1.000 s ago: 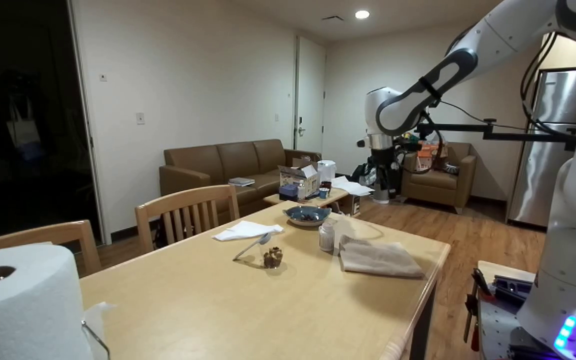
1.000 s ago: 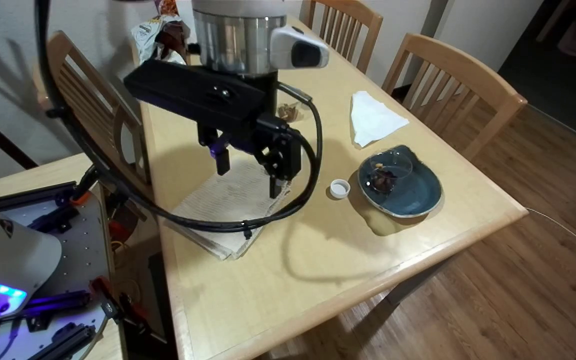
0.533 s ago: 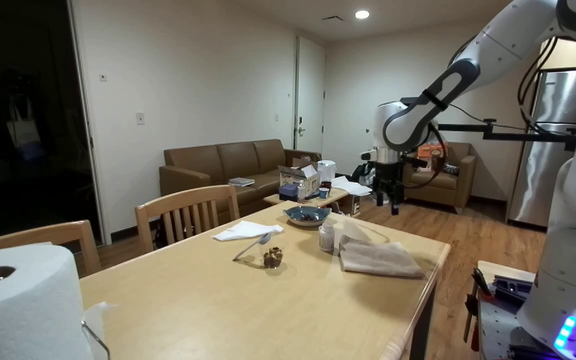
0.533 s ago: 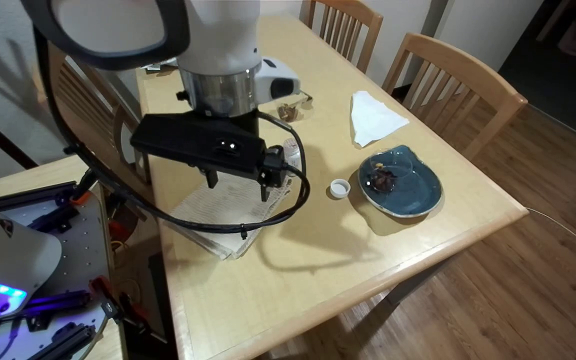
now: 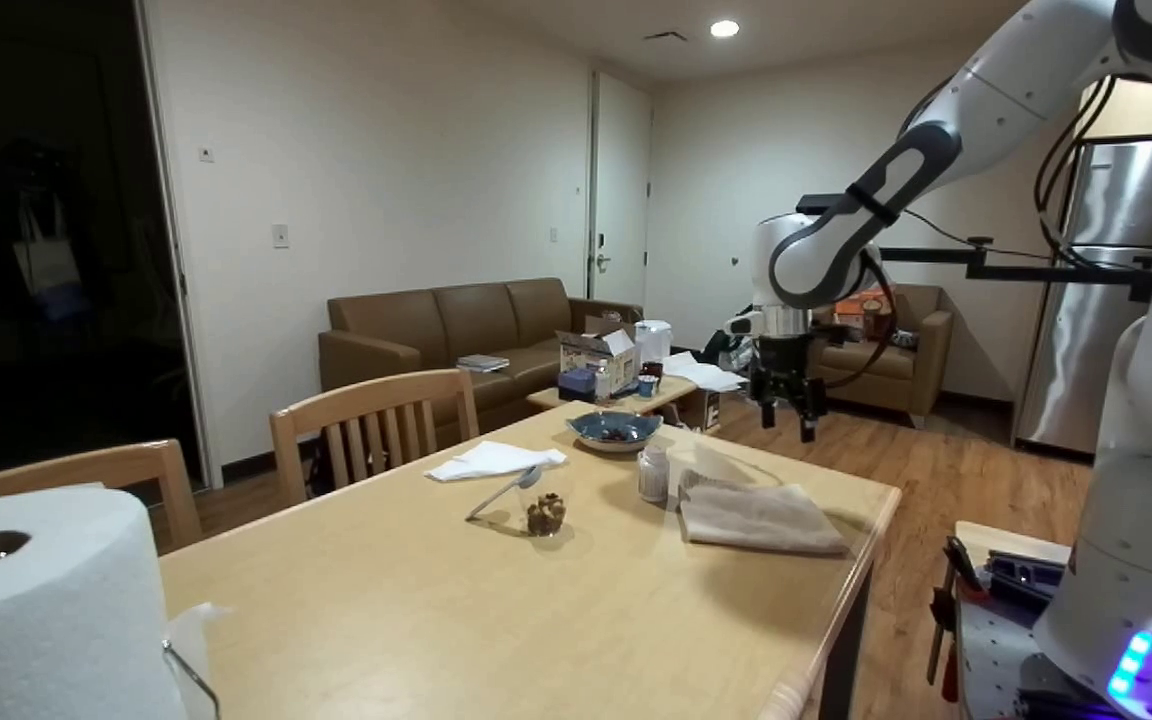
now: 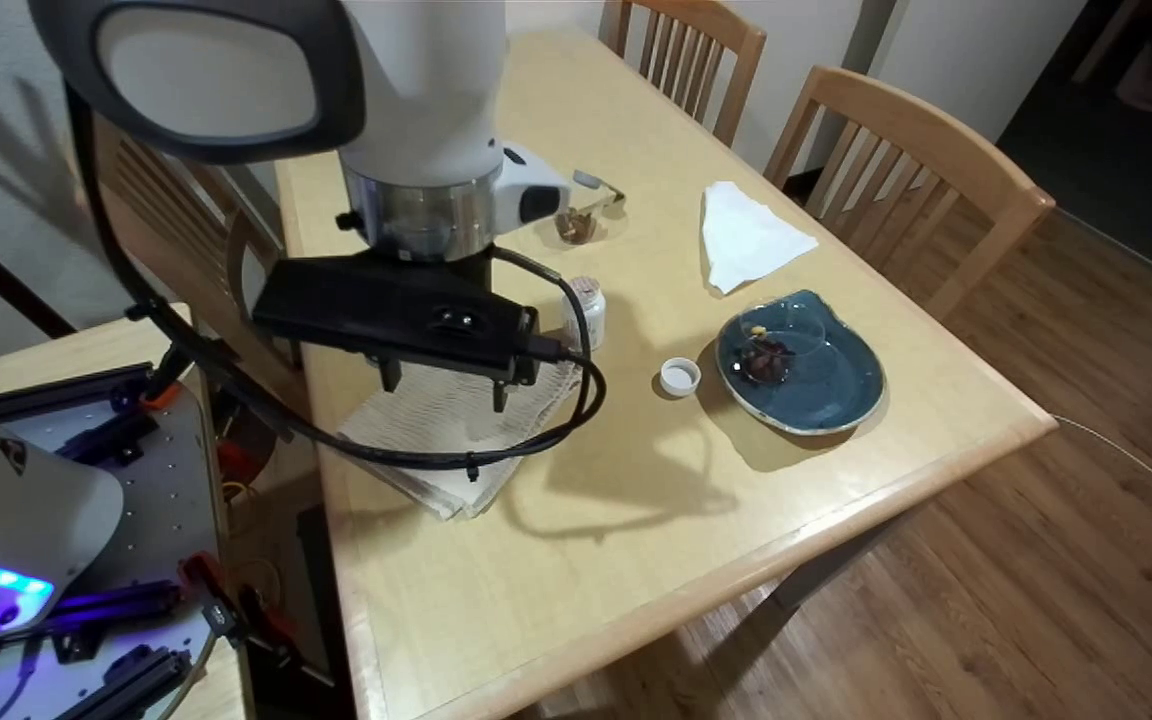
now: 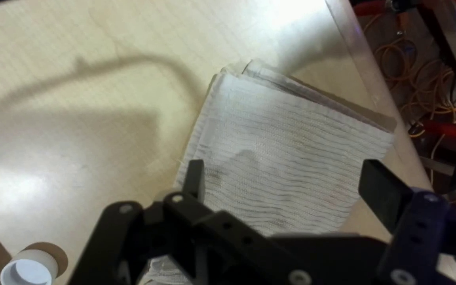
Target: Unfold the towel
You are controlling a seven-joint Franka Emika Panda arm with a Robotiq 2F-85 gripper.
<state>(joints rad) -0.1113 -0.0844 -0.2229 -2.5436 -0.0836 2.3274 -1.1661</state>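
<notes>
The tool [image 7: 281, 180] was slightly lower than half a second earlier, spread wide above the folded towel [image 7: 295, 130], which lay unmoved near an edge of the surface [image 6: 536, 590]. In an exterior view a black cable [image 6: 416, 460] crossed before its ribbed, off-white weave; the bottle [image 6: 596, 318] just beside it showed more fully. A round white cap [image 6: 679, 376] and glazed blue dish [image 6: 841, 385] sat nearby.

A folded towel [image 5: 761, 518] lay on the table [image 5: 436, 620] beside a bottle [image 5: 653, 477]. The gripper [image 5: 788, 424] hung, jaws parted, apparently above the towel.
</notes>
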